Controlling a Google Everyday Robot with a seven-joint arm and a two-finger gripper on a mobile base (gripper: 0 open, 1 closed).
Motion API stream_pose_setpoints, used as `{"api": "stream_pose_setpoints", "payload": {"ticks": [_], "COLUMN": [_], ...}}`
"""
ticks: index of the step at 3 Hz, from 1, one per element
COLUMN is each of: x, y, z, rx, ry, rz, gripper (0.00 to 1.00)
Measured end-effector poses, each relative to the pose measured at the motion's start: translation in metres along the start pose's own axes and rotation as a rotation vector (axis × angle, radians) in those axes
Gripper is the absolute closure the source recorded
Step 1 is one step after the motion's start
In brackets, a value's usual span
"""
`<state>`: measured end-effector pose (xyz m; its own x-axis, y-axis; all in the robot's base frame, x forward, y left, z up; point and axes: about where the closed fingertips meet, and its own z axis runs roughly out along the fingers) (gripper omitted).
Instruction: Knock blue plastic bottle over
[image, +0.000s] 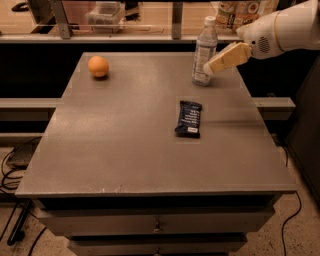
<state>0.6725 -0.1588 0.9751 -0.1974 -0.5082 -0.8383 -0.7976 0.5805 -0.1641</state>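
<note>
The grey table (125, 155) carries three things. The gripper (211, 67) hangs over its far right corner. The bottle (204, 50) stands upright on the tabletop right at the gripper's tip; whether they touch cannot be told. The dark wrapper (188, 118) lies flat nearer the front than the gripper, a little to its left in the view. The orange (98, 66) rests well apart from the gripper, toward the far left corner.
</note>
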Motion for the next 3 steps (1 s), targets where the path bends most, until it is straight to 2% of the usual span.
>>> {"api": "stream_pose_setpoints", "payload": {"ticks": [1,2,3], "x": [-0.002,0.004,0.006], "y": [-0.001,-0.005,-0.019], "z": [0.001,0.012,0.032], "rx": [0.001,0.025,0.064], "ry": [-0.003,-0.014,-0.060], "rz": [-0.001,0.042,0.085], "gripper": [0.00,0.00,0.00]}}
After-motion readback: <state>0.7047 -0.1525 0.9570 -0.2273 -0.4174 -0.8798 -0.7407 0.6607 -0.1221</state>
